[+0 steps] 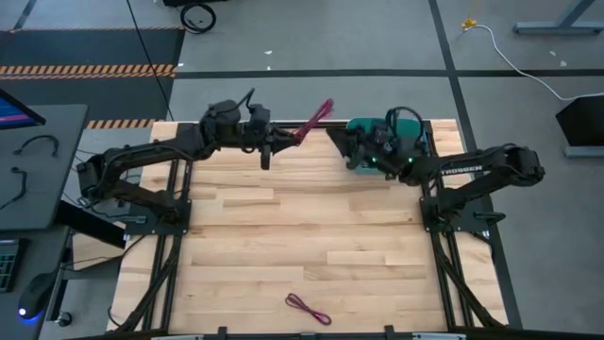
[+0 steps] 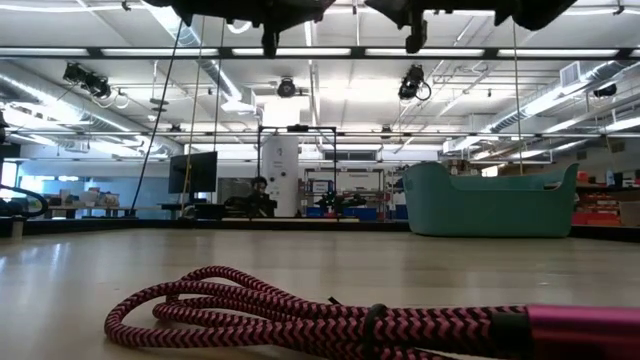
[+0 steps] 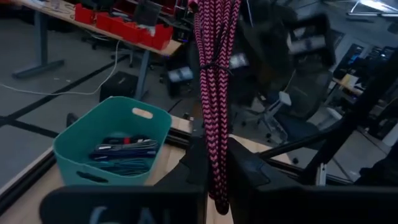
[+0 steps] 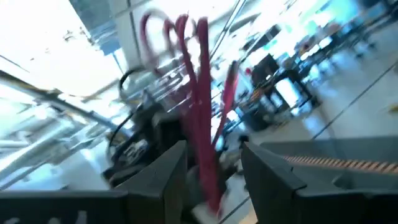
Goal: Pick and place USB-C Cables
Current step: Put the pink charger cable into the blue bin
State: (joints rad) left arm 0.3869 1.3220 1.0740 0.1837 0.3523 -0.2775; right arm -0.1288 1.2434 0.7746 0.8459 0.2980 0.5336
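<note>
A magenta braided cable bundle (image 1: 316,117) is shut in my left gripper (image 1: 294,138) above the table's far edge and sticks out toward the teal bin (image 1: 401,132). In the left wrist view the bin (image 3: 74,146) holds several cables (image 3: 121,152). My right gripper (image 1: 342,137) hovers by the bin's left side, facing the left one. Its open fingers (image 4: 163,177) are still short of the held bundle (image 4: 202,124), with a gap wider than the bundle. A second magenta cable (image 1: 309,308) lies flat near the table's near edge, close up in the low view (image 2: 300,315). My left gripper pinches the magenta bundle between its two fingers (image 3: 249,171) near one end (image 3: 216,177). The fingers reach roughly level toward the table's right and lie along the bundle. The bundle is lifted clear and juts out stiffly past the fingertips, its tie band (image 3: 214,62) beyond them.
The teal bin stands at the far right of the wooden table (image 1: 283,236). Both arms' bases sit at the left and right sides. Wide bare wood lies between them and toward the near edge. Off the table to the left is a desk with a monitor (image 1: 19,109).
</note>
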